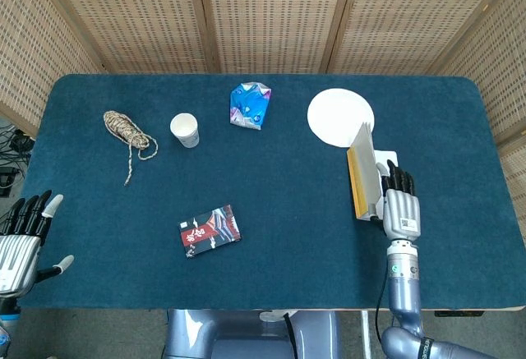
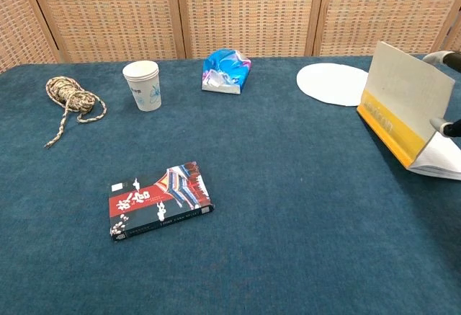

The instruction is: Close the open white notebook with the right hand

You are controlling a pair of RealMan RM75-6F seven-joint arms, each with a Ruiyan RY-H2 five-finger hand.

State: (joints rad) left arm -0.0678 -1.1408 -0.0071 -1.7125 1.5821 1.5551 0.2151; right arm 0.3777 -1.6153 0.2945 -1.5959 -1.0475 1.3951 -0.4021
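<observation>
The white notebook [image 1: 362, 175] lies at the right of the table, its cover with a yellow band standing up on edge and leaning right over the white pages [image 1: 387, 160]. In the chest view the raised cover [image 2: 402, 104] slants steeply above the pages [image 2: 443, 162]. My right hand [image 1: 401, 204] lies just right of the cover, fingers straight and pointing away from me, touching its inner side. Most of that hand [image 2: 451, 58] is out of the chest view, past its right edge. My left hand [image 1: 25, 239] hovers off the table's near left corner, fingers spread, holding nothing.
A white paper plate [image 1: 340, 116] lies just beyond the notebook. Further left are a blue packet [image 1: 250, 105], a paper cup [image 1: 185, 130] and a coil of rope [image 1: 125, 131]. A dark patterned book [image 1: 210, 230] lies near the front middle.
</observation>
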